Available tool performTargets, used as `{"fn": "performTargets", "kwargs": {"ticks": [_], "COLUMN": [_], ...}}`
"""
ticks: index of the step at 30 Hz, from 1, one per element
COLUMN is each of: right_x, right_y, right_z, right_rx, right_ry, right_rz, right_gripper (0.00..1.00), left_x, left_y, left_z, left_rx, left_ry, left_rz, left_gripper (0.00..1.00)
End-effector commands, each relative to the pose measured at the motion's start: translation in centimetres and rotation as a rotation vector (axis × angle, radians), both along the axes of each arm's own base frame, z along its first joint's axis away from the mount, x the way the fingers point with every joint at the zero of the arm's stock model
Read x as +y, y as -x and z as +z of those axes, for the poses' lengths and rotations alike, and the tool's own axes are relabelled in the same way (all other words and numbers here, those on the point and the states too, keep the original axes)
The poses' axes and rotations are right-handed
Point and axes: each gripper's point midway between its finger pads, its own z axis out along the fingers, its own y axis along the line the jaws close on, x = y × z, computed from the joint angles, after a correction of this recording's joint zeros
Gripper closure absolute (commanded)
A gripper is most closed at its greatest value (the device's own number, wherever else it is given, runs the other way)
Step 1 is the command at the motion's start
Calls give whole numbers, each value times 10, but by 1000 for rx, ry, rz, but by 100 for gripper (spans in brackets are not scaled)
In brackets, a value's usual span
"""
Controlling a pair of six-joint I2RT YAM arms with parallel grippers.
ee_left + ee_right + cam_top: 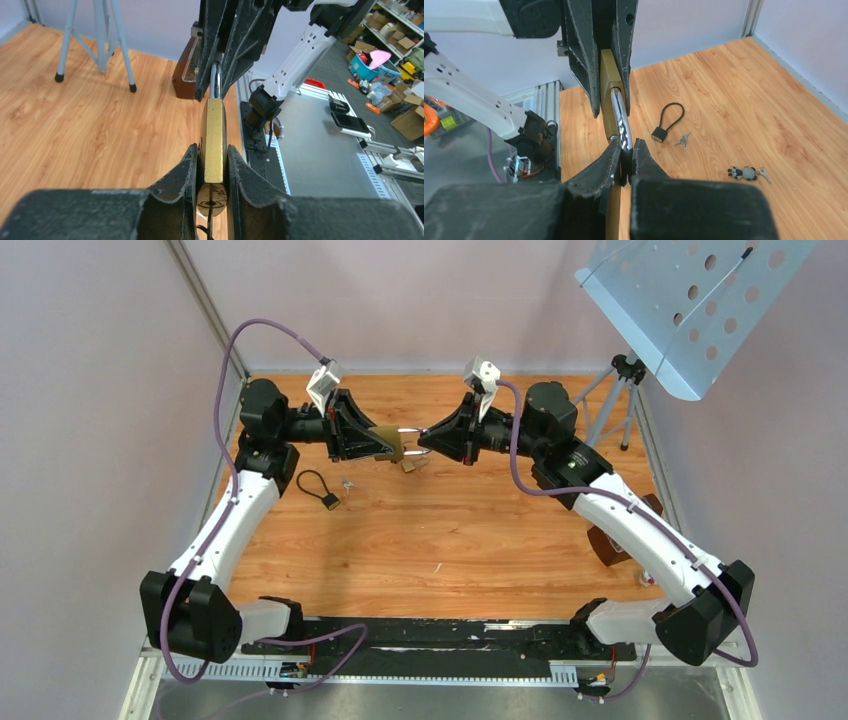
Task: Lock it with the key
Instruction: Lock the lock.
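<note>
A brass padlock [388,443] with a silver shackle [410,433] hangs in the air between my two grippers over the far middle of the wooden table. My left gripper [383,448] is shut on the brass body [213,130], its fingertips [192,160] pressing both flat sides. My right gripper [428,440] is shut on the shackle [620,117], which runs into the brass body [606,75]. A key on a small panda charm [744,173] lies on the table below the lock. I cannot tell whether a key is in the padlock.
A small black cable lock [318,487] and a bunch of small keys [347,484] lie on the table left of centre, and show in the right wrist view [659,133]. A grey tripod [615,400] with a perforated metal sheet [690,300] stands at the back right. A brown object [610,540] sits at the right edge.
</note>
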Motion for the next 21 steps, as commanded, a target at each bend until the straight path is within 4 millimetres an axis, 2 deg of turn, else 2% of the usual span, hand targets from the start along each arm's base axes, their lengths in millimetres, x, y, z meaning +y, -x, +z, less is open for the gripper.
{"fn": "performTargets", "kwargs": {"ticks": [1,7,11,15,21], "right_x": [33,44,56,67,74], "right_y": [15,30,40,55,62], "right_z": [25,34,23,6,-9], "right_rx": [-13,61,79,79,57], "right_ry": [-124,-176,-144,-96,-56], "right_rz": [93,189,247,316,353], "right_gripper": [100,100,100,100,100], "left_x": [-21,-27,-35,-38,-39], "left_y": [20,7,0,-9,-24], "left_z": [24,30,37,53,74], "left_rx": [-105,-120,-122,-151,-217], "left_ry": [49,100,147,216,250], "left_rz": [-72,19,69,126,179], "left_gripper": [100,100,100,100,100]}}
